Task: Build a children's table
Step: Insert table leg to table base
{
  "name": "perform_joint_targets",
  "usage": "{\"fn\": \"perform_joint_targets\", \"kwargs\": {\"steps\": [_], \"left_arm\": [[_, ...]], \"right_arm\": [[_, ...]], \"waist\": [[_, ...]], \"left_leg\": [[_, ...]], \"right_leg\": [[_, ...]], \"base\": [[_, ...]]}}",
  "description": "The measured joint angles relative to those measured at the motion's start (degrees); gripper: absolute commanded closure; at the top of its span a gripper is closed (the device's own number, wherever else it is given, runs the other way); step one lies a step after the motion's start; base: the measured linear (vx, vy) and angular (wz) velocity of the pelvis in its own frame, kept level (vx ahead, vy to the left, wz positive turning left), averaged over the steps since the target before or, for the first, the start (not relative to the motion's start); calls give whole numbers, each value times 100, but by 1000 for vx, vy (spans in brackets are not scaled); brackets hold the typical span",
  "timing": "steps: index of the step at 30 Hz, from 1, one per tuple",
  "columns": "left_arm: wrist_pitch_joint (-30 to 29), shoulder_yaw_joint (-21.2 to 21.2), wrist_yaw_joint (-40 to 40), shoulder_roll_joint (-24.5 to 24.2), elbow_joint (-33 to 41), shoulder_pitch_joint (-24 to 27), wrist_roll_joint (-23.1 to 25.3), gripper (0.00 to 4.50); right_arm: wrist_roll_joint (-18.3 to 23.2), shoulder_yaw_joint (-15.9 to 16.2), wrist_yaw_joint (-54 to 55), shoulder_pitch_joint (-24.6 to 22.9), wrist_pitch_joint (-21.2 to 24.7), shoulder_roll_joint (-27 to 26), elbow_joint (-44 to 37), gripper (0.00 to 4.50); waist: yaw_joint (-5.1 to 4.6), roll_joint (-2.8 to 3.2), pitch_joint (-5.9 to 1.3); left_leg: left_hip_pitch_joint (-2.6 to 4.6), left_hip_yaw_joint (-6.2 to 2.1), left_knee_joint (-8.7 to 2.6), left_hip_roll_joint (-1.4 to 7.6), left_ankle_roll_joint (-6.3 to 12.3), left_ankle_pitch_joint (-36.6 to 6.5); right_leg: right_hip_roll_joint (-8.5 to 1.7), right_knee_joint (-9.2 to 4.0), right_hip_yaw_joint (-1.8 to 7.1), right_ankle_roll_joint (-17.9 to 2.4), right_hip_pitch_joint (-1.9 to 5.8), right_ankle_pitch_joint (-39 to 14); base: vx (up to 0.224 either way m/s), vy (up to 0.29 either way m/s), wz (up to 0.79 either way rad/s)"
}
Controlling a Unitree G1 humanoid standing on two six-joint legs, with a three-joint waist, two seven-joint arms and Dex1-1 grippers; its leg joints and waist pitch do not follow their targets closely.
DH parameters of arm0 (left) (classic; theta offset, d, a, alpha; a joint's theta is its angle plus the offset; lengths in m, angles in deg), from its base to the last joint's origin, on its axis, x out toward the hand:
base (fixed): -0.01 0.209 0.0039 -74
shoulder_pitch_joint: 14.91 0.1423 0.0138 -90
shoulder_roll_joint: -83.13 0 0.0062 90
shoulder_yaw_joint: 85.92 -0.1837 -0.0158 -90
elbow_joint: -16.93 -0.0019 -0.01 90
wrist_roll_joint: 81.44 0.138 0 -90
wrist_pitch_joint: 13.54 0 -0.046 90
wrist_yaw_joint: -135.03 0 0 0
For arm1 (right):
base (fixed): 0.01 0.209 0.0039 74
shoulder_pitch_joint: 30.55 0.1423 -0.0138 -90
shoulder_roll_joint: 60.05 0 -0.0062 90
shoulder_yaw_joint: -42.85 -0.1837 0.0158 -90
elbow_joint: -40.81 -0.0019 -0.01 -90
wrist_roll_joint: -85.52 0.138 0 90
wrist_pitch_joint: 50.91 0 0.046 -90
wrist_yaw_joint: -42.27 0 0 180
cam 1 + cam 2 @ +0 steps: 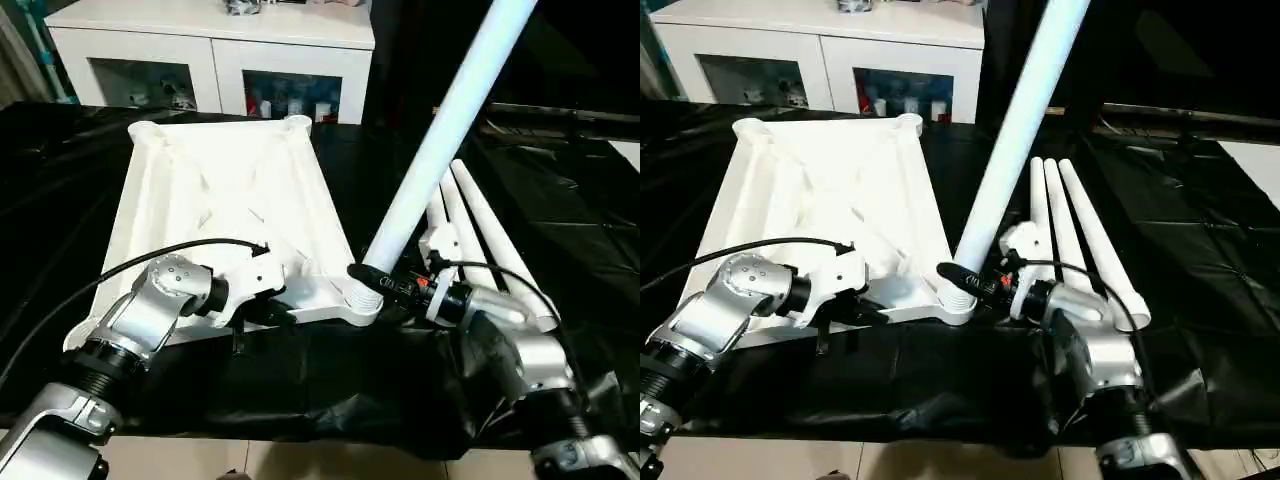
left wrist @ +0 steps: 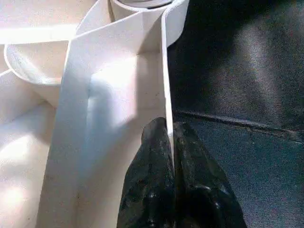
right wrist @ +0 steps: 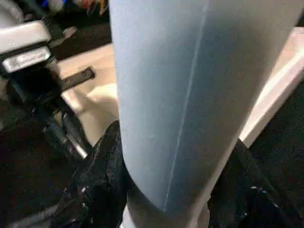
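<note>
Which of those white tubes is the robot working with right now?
Find the white tabletop lying upside down on the black sheet. At its near corner socket, one leg stands slanting upward, held by the right end effector. The three other legs lie flat beside it.

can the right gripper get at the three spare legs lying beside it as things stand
Probably not yet. The right gripper is shut on the leg standing tilted in the tabletop's near corner socket. The three spare legs lie close by with nothing across them, so once freed it likely could.
</note>
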Motion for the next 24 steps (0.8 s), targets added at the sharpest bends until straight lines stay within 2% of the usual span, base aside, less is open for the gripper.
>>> {"fn": "perform_joint_targets", "kwargs": {"steps": [5,15,19,24], "left_arm": [[14,-2,-82,-18,2,6,2,450],[104,-76,-228,-58,19,38,3,450],[108,-78,-248,-61,18,47,10,450],[126,-77,-351,-102,18,47,5,450]], "right_arm": [[-140,217,-321,236,160,184,57,264],[-144,438,-941,335,270,440,70,264],[-162,462,-971,339,161,422,145,264],[-98,421,-1119,497,261,393,353,264]], "waist": [[4,-25,-16],[5,-58,-41],[1,-84,-59],[-20,-80,-60]], "left_leg": [[2,1,-10,0,0,-1],[14,-1,-18,-1,1,-2],[15,-1,-25,0,1,-2],[15,-1,-31,0,0,-3]], "right_leg": [[0,-12,-1,2,2,-1],[0,-38,0,1,32,-1],[0,-43,0,1,38,-1],[0,-44,0,1,39,-1]], "base": [[0,0,0],[0,0,0],[0,0,0],[0,0,0]]}}
